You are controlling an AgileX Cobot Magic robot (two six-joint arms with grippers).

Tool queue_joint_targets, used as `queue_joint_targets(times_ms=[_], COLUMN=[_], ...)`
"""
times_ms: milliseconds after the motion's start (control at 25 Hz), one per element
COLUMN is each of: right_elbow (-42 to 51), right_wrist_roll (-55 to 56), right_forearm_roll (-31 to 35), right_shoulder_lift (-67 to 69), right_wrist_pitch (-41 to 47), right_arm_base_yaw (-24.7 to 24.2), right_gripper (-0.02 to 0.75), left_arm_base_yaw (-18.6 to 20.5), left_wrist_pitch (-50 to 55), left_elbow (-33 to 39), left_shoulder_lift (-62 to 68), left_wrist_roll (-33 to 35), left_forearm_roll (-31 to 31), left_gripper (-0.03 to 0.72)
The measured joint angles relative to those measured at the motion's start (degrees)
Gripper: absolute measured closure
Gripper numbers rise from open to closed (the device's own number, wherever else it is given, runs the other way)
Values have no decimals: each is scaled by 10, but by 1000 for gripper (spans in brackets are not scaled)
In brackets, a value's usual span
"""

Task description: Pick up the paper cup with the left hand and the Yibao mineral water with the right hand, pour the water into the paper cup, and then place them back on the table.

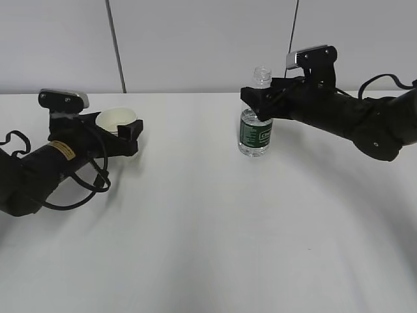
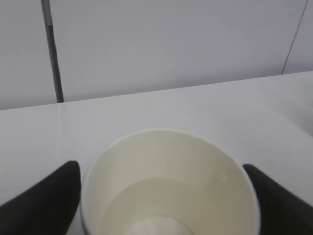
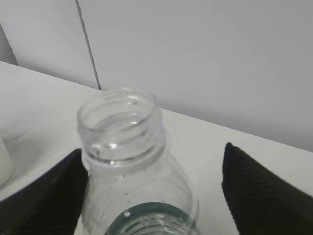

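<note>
The paper cup [image 1: 117,119] stands at the left of the white table [image 1: 208,228]. My left gripper [image 1: 120,128] is open around it, low on the table. In the left wrist view the cup [image 2: 166,191] fills the space between the black fingers [image 2: 49,196], which sit close against both its sides. A pale liquid line shows inside it. The uncapped Yibao mineral water bottle [image 1: 255,130] stands upright on the table at the right. My right gripper [image 1: 258,104] is open around its shoulder. In the right wrist view the bottle [image 3: 127,147] leans by the left finger, clear of the right one.
A grey wall [image 1: 208,39] with a dark vertical seam [image 1: 116,45] rises behind the table's far edge. Black cables [image 1: 91,182] loop off the left arm onto the tabletop. Bare white table lies between the two arms and in front of them.
</note>
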Motion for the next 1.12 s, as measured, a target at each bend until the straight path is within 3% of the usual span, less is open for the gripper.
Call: queue_joint_targets(times_ms=[1120], right_elbow=[0], right_wrist_roll=[36], right_forearm_roll=[-10], right_shoulder_lift=[-31], right_wrist_pitch=[3], right_arm_base_yaw=[0], right_gripper=[108], left_arm_base_yaw=[0], left_wrist_pitch=[13], left_elbow=[0], left_shoulder_lift=[-15], left_wrist_roll=[1], left_forearm_roll=[3], left_gripper=[105])
